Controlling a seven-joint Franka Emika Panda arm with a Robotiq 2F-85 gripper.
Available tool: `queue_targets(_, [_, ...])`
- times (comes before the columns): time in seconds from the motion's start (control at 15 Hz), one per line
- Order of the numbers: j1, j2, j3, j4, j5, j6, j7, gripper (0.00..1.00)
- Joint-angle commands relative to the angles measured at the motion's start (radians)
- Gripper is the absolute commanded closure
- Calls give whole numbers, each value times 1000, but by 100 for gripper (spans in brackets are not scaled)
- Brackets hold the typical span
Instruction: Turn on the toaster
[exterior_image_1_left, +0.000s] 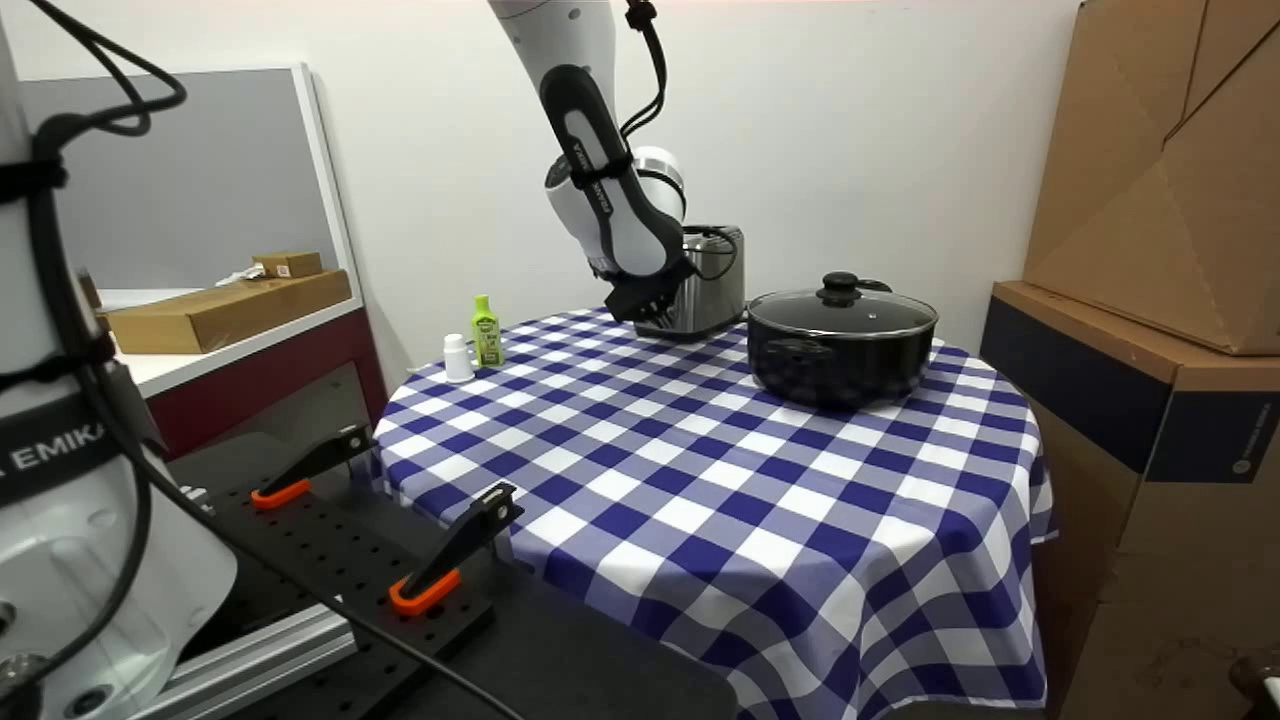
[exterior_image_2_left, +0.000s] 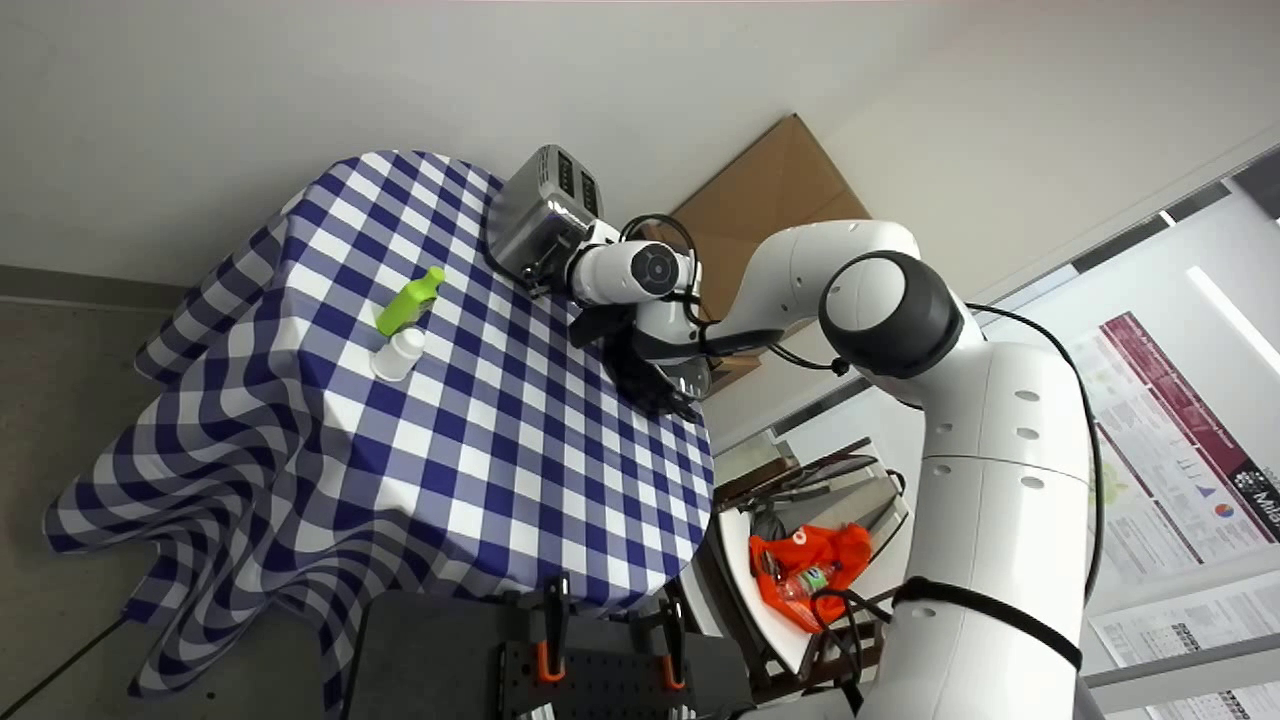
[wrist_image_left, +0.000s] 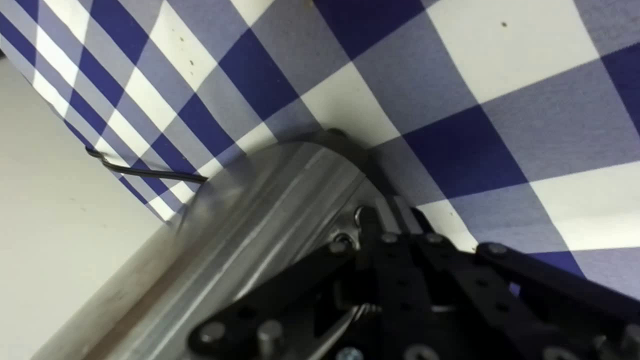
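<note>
I have the gripper (wrist_image_left: 396, 215) drawn together, holding nothing, just beside the toaster (wrist_image_left: 245, 245), which lies toward eight o'clock in my wrist view.

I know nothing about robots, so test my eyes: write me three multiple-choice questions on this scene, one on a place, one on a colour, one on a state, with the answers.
1. Where is the gripper relative to the toaster?
A. Underneath it
B. Close beside it
C. Far away from it

2. What colour is the slim bottle next to the white container?
A. Red
B. Blue
C. Green

3. How is the black pot?
A. Covered
B. Open
C. Tipped on its side

Answers:
1 B: the wrist view shows the gripper right by the toaster's shiny metal.
2 C: both exterior views show the slim bottle as bright green.
3 A: in an exterior view, the see-through lid covers the black pot's top.
</note>
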Motion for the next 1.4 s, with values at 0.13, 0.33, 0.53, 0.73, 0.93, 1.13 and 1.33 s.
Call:
queue_targets(0.13, [22, -52, -43, -113, 176, 14, -123, 100])
queue_targets(0.33, [-54, -147, 43, -297, 410, -99, -285, 100])
queue_targets(0.53, [-160, -278, 165, -442, 673, -214, -450, 100])
queue_targets(0.73, [-275, -395, 312, -522, 927, -340, -554, 100])
queue_targets(0.93, [-408, -526, 491, -593, 1178, -484, -626, 100])
queue_targets(1.13, [-566, -651, 691, -645, 1426, -642, -674, 100])
queue_targets(1.33, [-708, -793, 839, -688, 1674, -785, -697, 100])
